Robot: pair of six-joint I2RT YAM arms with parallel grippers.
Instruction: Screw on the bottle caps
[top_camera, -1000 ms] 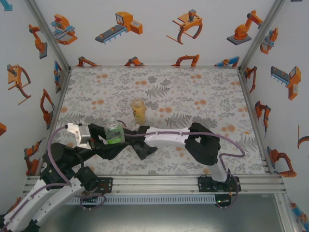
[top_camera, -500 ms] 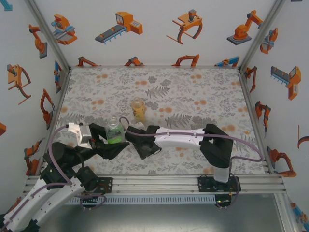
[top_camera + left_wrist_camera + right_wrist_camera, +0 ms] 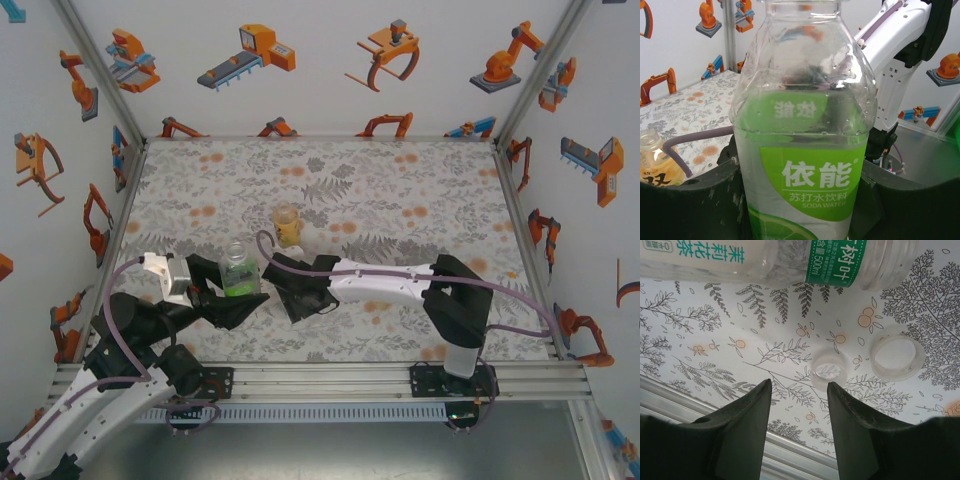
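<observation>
**A:** From above, what has the left gripper (image 3: 238, 292) got?

**B:** Its jaws are clamped on the green-labelled bottle (image 3: 238, 270), which stands upright between them. An amber bottle (image 3: 287, 225) stands beyond the jaws, apart from them. The right gripper (image 3: 283, 285) sits just beside the held bottle. From up here I cannot tell how wide its jaws stand.

**A:** And the left wrist camera?

**B:** The green-labelled bottle (image 3: 802, 150) takes up the whole gap. Both fingers (image 3: 685, 200) press against its sides, low down at the label. The amber bottle (image 3: 652, 162) shows past the finger on the left of the view. The right arm's white link (image 3: 895, 50) rises behind the other finger.

**A:** Right wrist?

**B:** There the jaws are spread with nothing between them. The small cap (image 3: 828, 371), clear-whitish, lies on the floral table (image 3: 715, 330) just past the fingertips. It is in line with the gap, a little nearer the finger on the right of the view. The wider cap (image 3: 896, 357), whitish with its open side up, lies farther out beyond that same finger, near the small one but not touching it. A lying bottle (image 3: 790, 255) with a teal label stretches across well ahead of the jaws.
</observation>
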